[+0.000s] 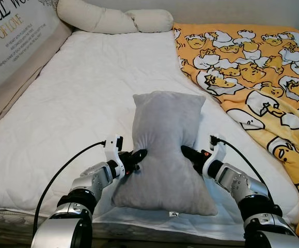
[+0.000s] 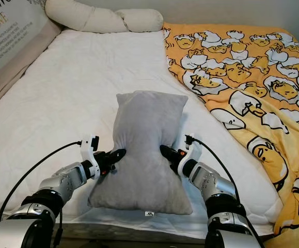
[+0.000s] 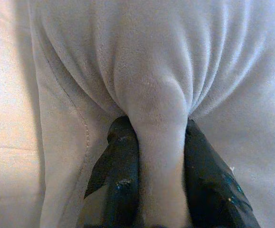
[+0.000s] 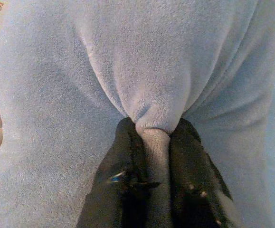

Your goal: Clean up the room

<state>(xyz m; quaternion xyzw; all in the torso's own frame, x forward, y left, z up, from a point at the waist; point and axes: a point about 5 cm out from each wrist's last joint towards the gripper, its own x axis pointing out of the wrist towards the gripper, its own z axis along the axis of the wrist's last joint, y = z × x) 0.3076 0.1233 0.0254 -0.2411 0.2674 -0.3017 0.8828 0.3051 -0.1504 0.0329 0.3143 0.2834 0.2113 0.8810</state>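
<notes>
Grey pillow (image 1: 164,150): on white mattress (image 1: 77,103), near its front edge, left of yellow blanket (image 1: 257,82). Left gripper (image 1: 139,156): clenched on pillow's left side. Right gripper (image 1: 186,152): clenched on pillow's right side. Pillow pinched at waist.

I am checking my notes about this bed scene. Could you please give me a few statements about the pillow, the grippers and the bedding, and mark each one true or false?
1. The left gripper pinches the grey pillow at its side. True.
2. The right gripper hangs open above the pillow. False: it is shut on a fold of the pillow's other side.
3. The yellow blanket lies on the robot's right side of the bed. True.
4. The grey pillow lies on the yellow blanket. False: it lies on the white mattress cover.
5. A long cream pillow lies at the far end of the bed. True.
</notes>
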